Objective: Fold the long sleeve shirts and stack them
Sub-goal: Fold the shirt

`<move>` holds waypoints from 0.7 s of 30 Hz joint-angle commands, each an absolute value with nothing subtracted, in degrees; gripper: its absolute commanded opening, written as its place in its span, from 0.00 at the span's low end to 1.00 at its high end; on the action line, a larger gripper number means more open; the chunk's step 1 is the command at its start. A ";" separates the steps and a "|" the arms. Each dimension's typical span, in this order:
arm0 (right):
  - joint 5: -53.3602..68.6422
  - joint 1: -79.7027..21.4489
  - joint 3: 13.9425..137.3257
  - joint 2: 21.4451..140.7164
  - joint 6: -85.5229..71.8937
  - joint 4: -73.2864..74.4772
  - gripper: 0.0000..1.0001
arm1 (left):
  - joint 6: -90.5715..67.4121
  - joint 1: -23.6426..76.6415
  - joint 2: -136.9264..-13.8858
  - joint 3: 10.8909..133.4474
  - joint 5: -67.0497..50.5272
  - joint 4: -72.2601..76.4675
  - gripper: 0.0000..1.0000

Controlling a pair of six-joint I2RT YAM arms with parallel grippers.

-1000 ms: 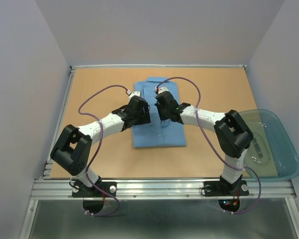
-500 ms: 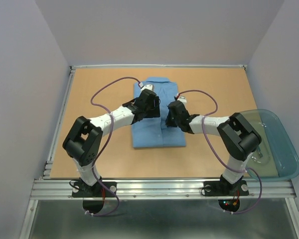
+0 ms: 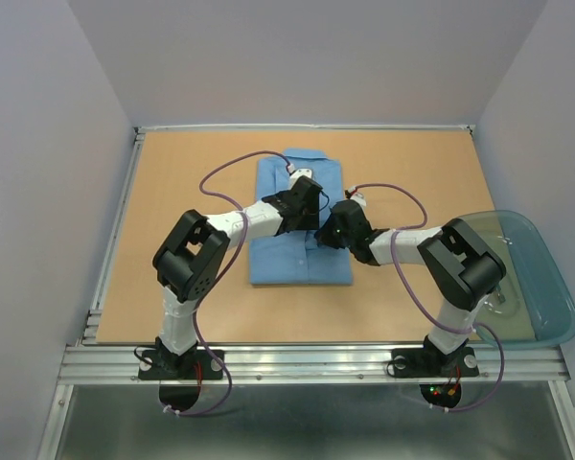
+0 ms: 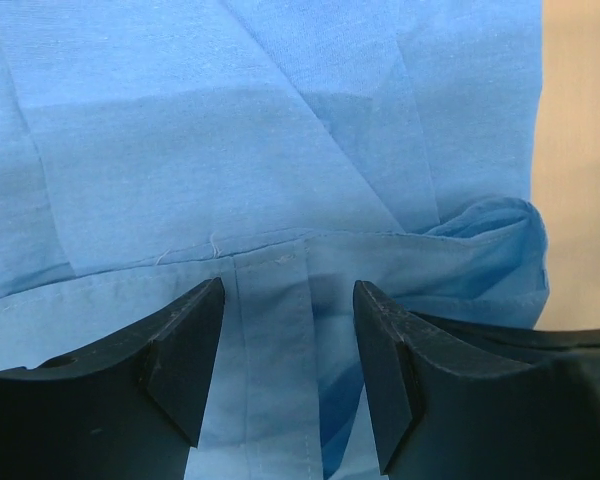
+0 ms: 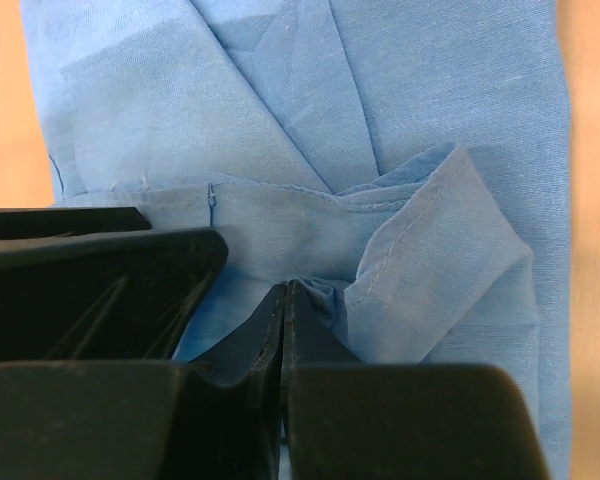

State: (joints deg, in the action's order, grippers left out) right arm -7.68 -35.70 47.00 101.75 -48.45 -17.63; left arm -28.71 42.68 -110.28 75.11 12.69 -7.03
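A light blue long sleeve shirt (image 3: 289, 251) lies folded in a rectangle at the table's centre, collar at the far end. My left gripper (image 3: 308, 205) hovers low over its middle, open, with the button strip (image 4: 275, 330) running between its black fingers (image 4: 180, 350). Just to its right, my right gripper (image 3: 336, 231) is shut at the shirt's right side. In the right wrist view the closed tips (image 5: 285, 292) pinch a bunched bit of shirt cloth, and a hemmed flap (image 5: 440, 260) stands up beside them. The left gripper's black body (image 5: 100, 285) is close at the left.
A translucent teal tub (image 3: 546, 251) sits off the table's right edge, with a small object inside. Grey walls close in the brown table (image 3: 182, 163) on three sides. Purple cables loop above both arms.
The left gripper has swung right across the shirt and its jaws have narrowed a little. The right gripper, still shut, has drawn back toward the near right side of the shirt.
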 commanded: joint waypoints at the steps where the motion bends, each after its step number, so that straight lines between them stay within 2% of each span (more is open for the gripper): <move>1: -7.12 -35.95 45.79 101.43 -49.22 -20.21 0.01 | -27.77 43.50 -112.23 79.44 18.44 -9.93 0.64; 9: -7.29 -36.03 45.26 101.25 -49.39 -20.48 0.01 | -27.60 43.86 -115.05 80.51 21.36 -12.13 0.56; 11: -7.29 -35.95 45.26 101.16 -49.31 -20.57 0.00 | -27.60 43.95 -115.31 80.86 21.36 -12.39 0.50; 15: -7.38 -36.03 45.26 100.90 -48.87 -20.48 0.01 | -27.60 43.95 -114.26 80.86 21.18 -12.48 0.26; 21: -7.21 -35.95 46.14 100.28 -46.42 -20.48 0.01 | -27.51 43.94 -111.36 80.77 21.44 -12.92 0.24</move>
